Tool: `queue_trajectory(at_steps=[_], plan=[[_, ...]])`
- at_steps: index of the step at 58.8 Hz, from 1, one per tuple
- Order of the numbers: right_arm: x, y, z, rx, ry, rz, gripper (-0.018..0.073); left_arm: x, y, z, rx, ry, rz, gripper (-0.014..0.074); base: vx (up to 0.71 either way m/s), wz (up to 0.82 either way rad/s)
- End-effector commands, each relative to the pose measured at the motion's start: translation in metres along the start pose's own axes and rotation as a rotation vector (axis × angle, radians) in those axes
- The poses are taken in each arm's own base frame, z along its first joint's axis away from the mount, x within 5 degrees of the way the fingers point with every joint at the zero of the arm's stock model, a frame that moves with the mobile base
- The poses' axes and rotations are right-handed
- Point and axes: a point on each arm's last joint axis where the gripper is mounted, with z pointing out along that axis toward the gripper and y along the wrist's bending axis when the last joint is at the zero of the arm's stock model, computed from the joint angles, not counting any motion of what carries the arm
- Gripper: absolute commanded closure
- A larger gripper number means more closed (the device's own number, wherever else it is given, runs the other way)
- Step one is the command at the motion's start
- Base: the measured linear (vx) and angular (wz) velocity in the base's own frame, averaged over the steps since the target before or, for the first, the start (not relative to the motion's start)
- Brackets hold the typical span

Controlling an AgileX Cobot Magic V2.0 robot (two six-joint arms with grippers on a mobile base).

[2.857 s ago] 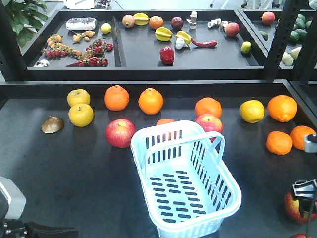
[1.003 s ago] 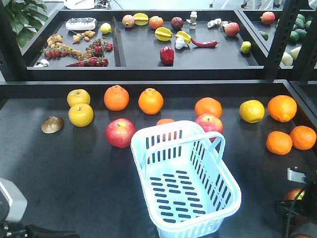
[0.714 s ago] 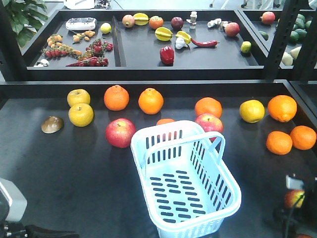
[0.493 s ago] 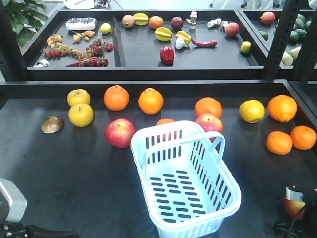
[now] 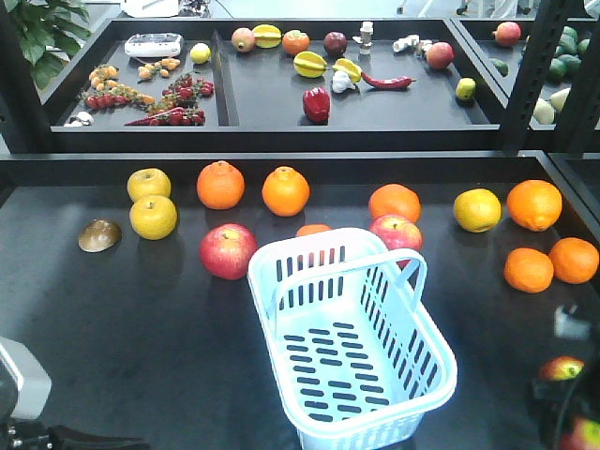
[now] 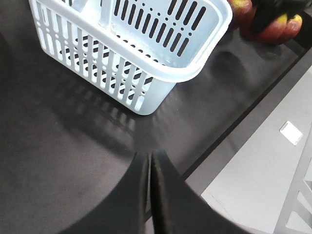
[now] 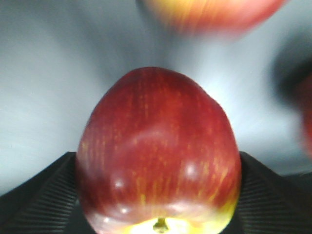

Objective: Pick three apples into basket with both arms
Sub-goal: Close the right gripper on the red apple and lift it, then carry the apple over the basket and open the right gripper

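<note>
Between the ribbed black pads (image 7: 39,200) of my right gripper (image 7: 157,195) sits one dark red apple (image 7: 158,151), yellow around its pit, pinched right of the pale blue slotted plastic basket (image 5: 361,431). Two more lie nearby: the left red apple (image 5: 228,250) beside the basket, the rear red apple (image 5: 395,232) just behind it. My left gripper (image 6: 150,163) is pressed together. Since earlier, only my right arm has shifted.

a dark matte surface (image 5: 112,319) is being bordered by black shelf posts (image 5: 536,75); a raised black tray shelf (image 5: 281,140) is being lit evenly behind it, green plant leaves (image 5: 37,28) are being shown in a top corner, and pale grey floor (image 6: 263,161) is being seen beyond the surface's edge.
</note>
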Motion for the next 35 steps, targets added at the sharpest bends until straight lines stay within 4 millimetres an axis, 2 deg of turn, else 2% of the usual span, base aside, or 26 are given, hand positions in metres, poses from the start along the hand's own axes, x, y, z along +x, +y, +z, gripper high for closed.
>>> queue_trajectory(at_steps=[1, 3, 8, 13, 19, 26, 35], plan=[[0.003, 0.006, -0.048, -0.065, -0.174, -0.017, 0.0544, -0.010, -0.002, -0.003, -0.001, -0.057, -0.027, 0.0602, 0.00, 0.00], [0.006, 0.010, -0.062, -0.108, -0.231, -0.038, 0.0576, -0.010, -0.002, -0.003, -0.001, -0.057, -0.027, 0.0602, 0.00, 0.00], [0.017, 0.024, -0.095, -0.232, -0.381, -0.099, 0.0569, -0.011, -0.001, -0.003, -0.005, -0.062, -0.027, 0.0602, 0.00, 0.00], [0.029, 0.047, -0.120, -0.385, -0.515, -0.181, 0.0566, -0.012, -0.001, -0.003, -0.014, -0.072, -0.027, 0.0602, 0.00, 0.00], [0.038, 0.071, -0.138, -0.524, -0.616, -0.264, 0.0564, -0.012, 0.000, -0.003, -0.019, -0.079, -0.027, 0.0602, 0.00, 0.00], [0.039, 0.095, -0.142, -0.574, -0.674, -0.338, 0.0552, -0.012, 0.000, -0.003, -0.018, -0.078, -0.027, 0.0602, 0.00, 0.00], [0.028, 0.116, -0.126, -0.574, -0.629, -0.362, 0.0489, -0.012, 0.000, -0.003, -0.017, -0.077, -0.027, 0.0602, 0.00, 0.00]])
